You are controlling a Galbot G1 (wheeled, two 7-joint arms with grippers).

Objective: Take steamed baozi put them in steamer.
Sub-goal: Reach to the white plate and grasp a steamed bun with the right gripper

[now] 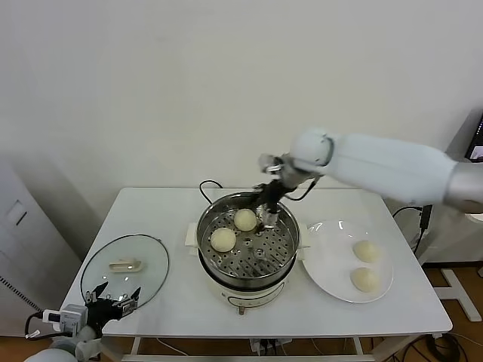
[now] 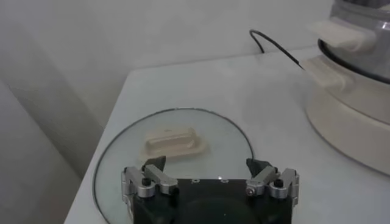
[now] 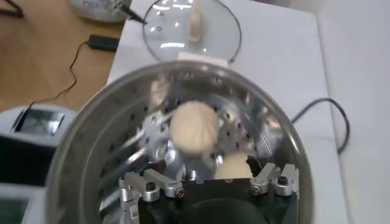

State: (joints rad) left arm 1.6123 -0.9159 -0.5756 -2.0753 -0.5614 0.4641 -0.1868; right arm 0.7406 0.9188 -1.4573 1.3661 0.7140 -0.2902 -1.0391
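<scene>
Over the steamer [image 1: 249, 249], right gripper [image 1: 266, 213] hangs wide with nothing held just above two buns [image 1: 234, 230] on the tray, two more on the plate [image 1: 332, 283]; lifting carelessly could nudge a bun.

White table [image 1: 173, 302] against a pale wall, carrying three things in a row. Glass lid [image 1: 125, 269] with a white handle lies flat near the robot's-left front corner. Steel steamer [image 1: 248, 253] on a white base stands at the middle, its black cord [image 1: 207, 188] trailing over the tabletop toward the back edge. White plate [image 1: 332, 264] sits just beside the steamer on the right side, close to its side handle. Lid and steamer are apart, with bare tabletop between them
</scene>
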